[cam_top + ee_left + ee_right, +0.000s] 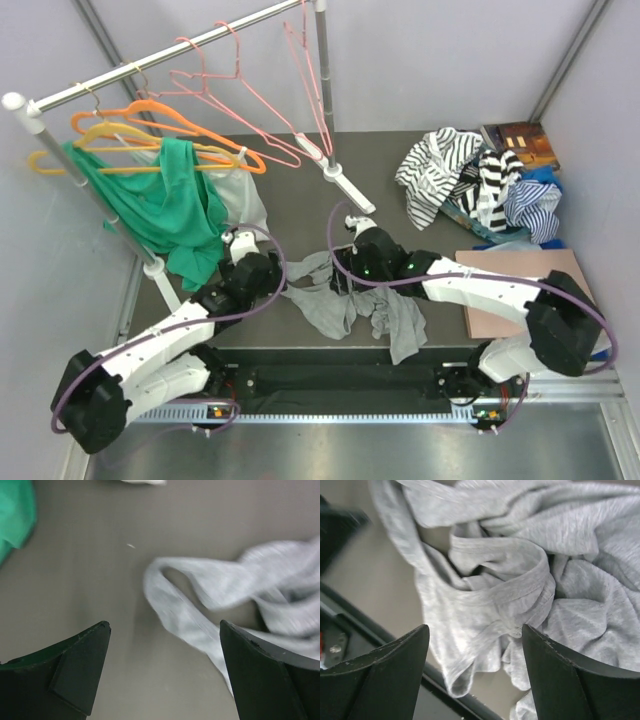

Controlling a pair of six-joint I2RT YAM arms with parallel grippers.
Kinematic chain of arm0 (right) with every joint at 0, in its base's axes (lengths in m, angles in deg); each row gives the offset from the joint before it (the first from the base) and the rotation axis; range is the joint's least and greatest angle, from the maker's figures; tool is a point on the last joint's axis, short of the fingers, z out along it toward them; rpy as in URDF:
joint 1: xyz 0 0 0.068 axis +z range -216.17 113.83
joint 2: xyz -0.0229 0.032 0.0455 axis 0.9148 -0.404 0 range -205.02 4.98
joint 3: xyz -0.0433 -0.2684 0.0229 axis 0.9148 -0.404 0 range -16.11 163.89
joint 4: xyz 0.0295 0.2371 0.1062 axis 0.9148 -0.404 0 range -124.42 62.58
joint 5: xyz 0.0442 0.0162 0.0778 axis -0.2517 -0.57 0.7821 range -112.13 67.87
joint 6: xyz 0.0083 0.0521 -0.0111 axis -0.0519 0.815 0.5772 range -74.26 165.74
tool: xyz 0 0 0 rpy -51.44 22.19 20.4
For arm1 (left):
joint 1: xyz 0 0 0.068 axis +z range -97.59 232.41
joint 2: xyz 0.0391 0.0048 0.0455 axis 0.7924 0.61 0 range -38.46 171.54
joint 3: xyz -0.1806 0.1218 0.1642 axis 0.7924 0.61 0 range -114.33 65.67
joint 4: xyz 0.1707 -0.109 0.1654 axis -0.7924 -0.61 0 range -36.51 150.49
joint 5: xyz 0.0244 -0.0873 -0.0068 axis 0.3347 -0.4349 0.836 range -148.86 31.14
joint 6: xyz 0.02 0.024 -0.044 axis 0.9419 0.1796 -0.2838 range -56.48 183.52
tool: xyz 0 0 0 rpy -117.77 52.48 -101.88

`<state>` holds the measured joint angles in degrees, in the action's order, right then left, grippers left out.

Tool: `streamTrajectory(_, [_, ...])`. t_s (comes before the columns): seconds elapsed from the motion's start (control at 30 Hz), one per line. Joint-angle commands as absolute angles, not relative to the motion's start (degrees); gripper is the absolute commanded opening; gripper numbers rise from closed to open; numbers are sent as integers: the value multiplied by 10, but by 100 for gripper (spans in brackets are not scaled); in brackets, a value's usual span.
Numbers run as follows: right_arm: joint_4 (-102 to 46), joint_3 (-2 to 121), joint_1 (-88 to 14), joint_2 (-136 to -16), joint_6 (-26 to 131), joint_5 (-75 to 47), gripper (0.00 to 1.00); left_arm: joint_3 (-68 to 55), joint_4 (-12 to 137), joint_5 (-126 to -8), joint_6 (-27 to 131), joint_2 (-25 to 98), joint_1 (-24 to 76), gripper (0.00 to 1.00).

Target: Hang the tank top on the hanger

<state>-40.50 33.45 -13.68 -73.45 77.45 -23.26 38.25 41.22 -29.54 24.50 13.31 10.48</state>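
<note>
Grey knit, soft and faintly ribbed, makes up the tank top, which lies crumpled on the dark matte table near its front edge, between the two arms. The right wrist view shows its texture best: rolled hems, deep folds and one narrow strap looping towards the table's edge, with the fabric spread under and beyond the right gripper. That gripper's black, wedge-shaped fingers stand apart with nothing pinched between them. The left wrist view catches only a blurred loop of strap lying flat on the table, beside the right-hand finger of the left gripper, whose jaws are also spread wide and hold nothing. A corner of the green garment shows at the upper left of that view. Only the overhead camera takes in the rest. A shiny metal rail slants across the back left and carries the thin pink wire hangers, triangular with hooks, all bare. Thicker orange and yellow hangers hang further left; the green garment and a whitish one hang just below them, though it is hard to tell which hanger bears which. A heap of black-and-white striped clothes sits at the back right, well apart from the tank top, and a flat brown board lies on the right.
</note>
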Motion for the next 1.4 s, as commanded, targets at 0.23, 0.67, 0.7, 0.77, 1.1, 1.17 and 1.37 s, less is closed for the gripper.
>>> streamTrajectory(0.23, [-397,352,-133,-802,790,-288,74,372,560,-382,318,233,219,92])
streamTrajectory(0.67, [-401,369,-144,-816,778,-330,53,375,622,-404,335,328,260,73])
streamTrajectory(0.7, [-402,371,-147,-822,776,-330,46,376,628,-404,335,340,260,64])
streamTrajectory(0.77, [-404,380,-148,-826,774,-335,26,382,639,-403,324,343,261,50])
streamTrajectory(1.1, [-546,460,-148,-704,737,-394,0,333,623,-425,331,211,260,0])
streamTrajectory(1.17, [-596,494,-148,-651,721,-432,0,295,608,-430,337,161,260,0])
streamTrajectory(1.37, [-709,657,-149,-580,673,-528,0,190,608,-476,346,105,245,0])
